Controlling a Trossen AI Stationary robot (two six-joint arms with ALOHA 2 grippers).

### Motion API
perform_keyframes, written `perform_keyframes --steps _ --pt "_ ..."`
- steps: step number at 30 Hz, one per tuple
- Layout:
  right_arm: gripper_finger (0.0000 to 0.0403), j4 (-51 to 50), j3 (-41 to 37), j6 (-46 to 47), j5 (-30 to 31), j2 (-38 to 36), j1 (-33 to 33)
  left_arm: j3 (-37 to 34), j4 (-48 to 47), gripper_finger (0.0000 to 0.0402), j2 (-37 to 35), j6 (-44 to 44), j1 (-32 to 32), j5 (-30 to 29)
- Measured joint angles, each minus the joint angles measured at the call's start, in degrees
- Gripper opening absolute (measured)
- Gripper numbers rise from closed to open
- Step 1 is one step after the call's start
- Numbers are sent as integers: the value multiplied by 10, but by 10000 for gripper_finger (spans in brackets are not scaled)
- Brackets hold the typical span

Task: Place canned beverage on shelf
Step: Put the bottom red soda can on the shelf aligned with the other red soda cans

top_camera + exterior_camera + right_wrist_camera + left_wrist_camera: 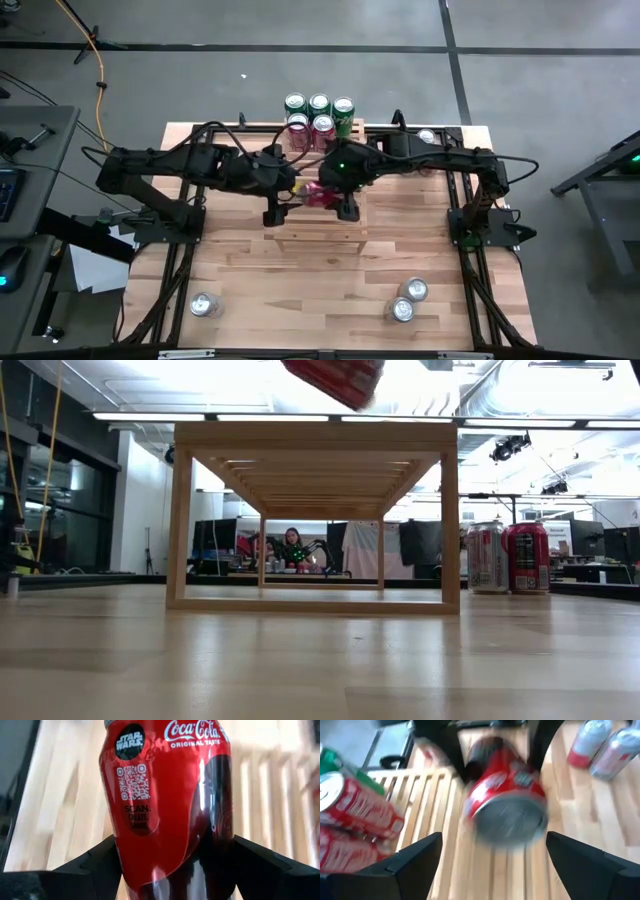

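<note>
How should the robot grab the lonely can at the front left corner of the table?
Grip its round side wall, coming straight down: the lone can seems upright, top showing, nothing near it. The open left gripper is nearer; the right gripper holds a red can over the shelf.

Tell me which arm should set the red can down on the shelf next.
Right. Its end effector already grips the red can above the shelf. The left end effector is open and empty beside it.
</note>
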Motion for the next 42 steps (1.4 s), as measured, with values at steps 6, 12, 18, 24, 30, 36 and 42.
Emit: perform_keyframes --steps 6,12,18,24,30,36,42 --pt "289 -148 -1 -21 -2 0 -4 -6 -64 350 -22 -59 17 0" --pt "289 -160 -94 -3 1 -84 -18 -106 -12 350 -116 -142 22 -51" --pt "289 2 -319 128 4 -270 -42 -274 183 351 -262 -227 21 -82" --pt "289 401 -564 231 94 -417 -42 -407 425 351 -358 -230 22 -152" --pt "289 789 -725 210 173 -422 -57 -439 510 351 -377 -236 22 -181" --pt "289 930 -785 203 216 -373 -91 -439 512 351 -375 -254 21 -179" --pt "289 1018 -788 159 236 -321 -126 -439 557 351 -375 -283 21 -179"
